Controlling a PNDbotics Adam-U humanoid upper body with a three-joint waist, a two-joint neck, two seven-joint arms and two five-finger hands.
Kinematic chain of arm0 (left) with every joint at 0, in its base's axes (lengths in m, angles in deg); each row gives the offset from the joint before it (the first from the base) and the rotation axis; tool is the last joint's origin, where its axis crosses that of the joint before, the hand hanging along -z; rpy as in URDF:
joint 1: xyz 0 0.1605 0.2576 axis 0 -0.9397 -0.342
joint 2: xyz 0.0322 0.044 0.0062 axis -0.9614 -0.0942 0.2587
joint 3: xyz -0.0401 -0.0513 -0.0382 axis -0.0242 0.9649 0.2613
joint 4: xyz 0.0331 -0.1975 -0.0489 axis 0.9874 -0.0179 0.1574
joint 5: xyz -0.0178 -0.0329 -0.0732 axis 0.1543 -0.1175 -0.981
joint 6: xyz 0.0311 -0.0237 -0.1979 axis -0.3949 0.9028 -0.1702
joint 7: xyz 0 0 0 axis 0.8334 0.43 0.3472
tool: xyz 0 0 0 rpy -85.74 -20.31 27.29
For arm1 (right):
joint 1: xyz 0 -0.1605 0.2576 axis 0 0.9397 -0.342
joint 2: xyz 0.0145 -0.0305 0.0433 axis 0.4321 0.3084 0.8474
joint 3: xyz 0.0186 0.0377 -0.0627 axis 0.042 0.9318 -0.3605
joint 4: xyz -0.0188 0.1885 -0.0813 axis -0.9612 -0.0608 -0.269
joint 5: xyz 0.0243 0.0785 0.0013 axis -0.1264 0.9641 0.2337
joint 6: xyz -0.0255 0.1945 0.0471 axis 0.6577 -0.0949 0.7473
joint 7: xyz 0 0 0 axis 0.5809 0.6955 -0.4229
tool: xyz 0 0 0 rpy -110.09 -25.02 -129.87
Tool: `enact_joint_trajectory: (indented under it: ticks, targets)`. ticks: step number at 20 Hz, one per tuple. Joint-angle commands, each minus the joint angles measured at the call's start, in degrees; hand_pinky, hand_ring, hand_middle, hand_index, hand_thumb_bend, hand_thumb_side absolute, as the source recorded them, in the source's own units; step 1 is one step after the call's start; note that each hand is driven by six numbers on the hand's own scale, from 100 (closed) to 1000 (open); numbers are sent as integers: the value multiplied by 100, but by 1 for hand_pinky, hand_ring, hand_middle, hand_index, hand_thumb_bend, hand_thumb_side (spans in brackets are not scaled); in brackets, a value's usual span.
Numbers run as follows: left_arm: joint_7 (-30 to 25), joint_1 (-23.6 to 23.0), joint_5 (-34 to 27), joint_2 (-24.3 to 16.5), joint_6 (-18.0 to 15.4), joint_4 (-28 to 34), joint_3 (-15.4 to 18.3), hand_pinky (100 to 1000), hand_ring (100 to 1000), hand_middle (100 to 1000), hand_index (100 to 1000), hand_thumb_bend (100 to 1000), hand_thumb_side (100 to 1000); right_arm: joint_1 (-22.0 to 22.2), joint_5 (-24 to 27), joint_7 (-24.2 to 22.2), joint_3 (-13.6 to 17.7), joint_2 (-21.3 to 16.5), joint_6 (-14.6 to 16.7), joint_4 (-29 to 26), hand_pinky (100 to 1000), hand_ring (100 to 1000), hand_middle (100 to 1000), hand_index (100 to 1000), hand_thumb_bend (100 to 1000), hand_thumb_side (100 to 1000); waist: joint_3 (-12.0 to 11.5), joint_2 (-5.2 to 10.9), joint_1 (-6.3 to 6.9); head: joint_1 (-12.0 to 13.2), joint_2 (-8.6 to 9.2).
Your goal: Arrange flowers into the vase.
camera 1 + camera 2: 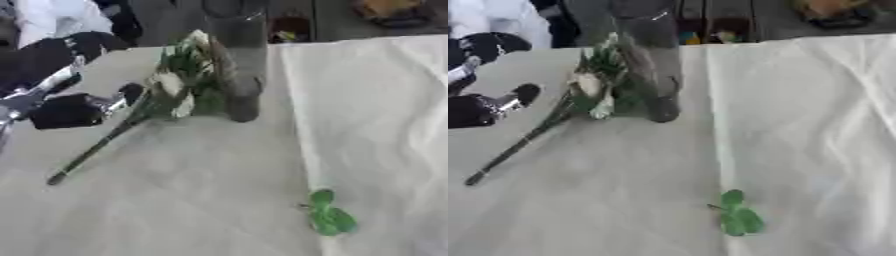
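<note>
A tall dark glass vase (238,65) stands at the back middle of the cloth-covered table (175,210). A flower spray (179,85) with white blooms and green leaves lies beside it, its head against the vase's left side. Its long dark stem (92,150) slants down to the left onto the cloth. My left hand (66,111), black with silver joints, comes in from the left edge. Its fingers (522,95) stretch toward the blooms, and a small gap to the flower shows in the right eye view. A loose green leaf sprig (328,215) lies at the front right. My right hand shows in no view.
The pale cloth has a long fold (297,125) running from the vase toward the front. Beyond the table's far edge are dark shapes, a white garment (48,20) at the left and a round orange thing (389,10) at the right.
</note>
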State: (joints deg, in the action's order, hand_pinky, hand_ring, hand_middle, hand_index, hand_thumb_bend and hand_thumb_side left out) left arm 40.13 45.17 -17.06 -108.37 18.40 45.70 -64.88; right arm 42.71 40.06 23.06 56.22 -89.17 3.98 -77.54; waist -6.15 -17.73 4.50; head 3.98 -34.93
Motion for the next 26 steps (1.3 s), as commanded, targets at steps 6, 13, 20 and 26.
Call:
enact_joint_trajectory:
  ticks: [6,13,20,26]
  targets:
    - [-2,45,-32,-157,40,82,17,815,912,915,976,356,1000,-67,43,-29,-1,-28,-23,-102,746,832,648,838,100,1000,1,101,-18,-106,18]
    - [-14,42,-44,-155,63,82,5,816,914,918,977,357,1000,-63,60,-37,3,-17,-32,-102,747,832,648,838,100,1000,11,108,-9,-138,-34]
    - [-23,37,-44,-152,95,82,-6,819,917,924,983,363,1000,-53,73,-65,0,-9,-51,-102,748,833,646,839,100,1000,9,104,11,-51,-37]
    - [-54,16,-133,-375,317,82,-161,859,957,967,1000,398,1000,-39,86,-81,-2,-7,-67,-102,749,833,644,839,100,1000,-9,119,15,145,20]
